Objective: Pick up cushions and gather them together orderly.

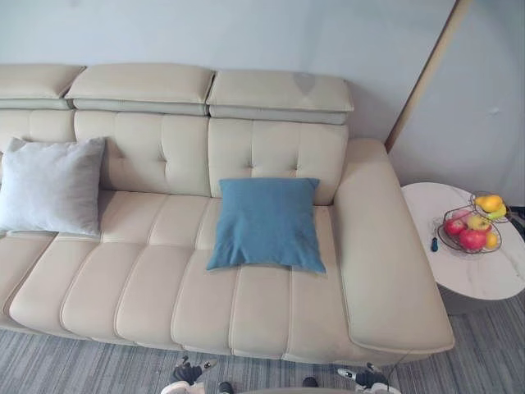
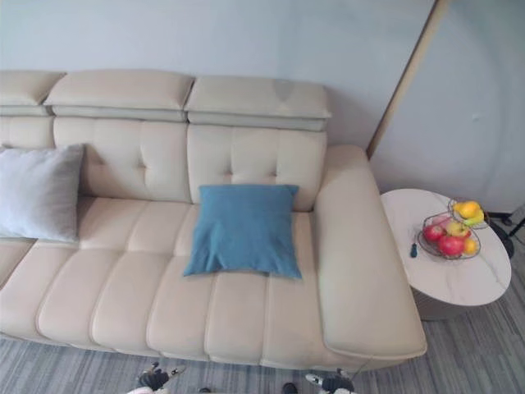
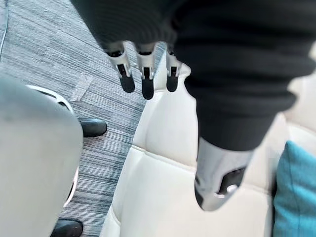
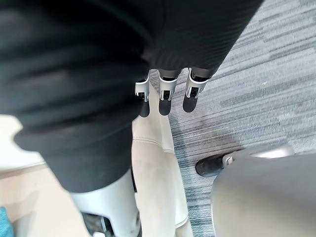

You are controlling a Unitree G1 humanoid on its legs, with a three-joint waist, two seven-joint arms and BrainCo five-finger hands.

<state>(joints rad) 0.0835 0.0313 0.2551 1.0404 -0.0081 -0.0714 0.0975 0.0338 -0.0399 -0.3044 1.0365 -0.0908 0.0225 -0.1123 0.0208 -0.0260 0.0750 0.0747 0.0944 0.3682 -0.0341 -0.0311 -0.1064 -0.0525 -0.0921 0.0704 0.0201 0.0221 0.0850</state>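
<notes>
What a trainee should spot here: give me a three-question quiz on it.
1. True or false: the blue cushion touches the grey cushion.
2. The fruit basket stands on: A, the round table; B, a shelf; C, a chair.
3. Short answer: are the left hand and the right hand open or shut?
Key: 1 false, they lie well apart; 2 A; 3 open, both with straight fingers and holding nothing.

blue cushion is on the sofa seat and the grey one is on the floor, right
No: the grey cushion is on the sofa too, propped against the backrest, as the left eye view shows. The blue cushion is on the seat.
</notes>
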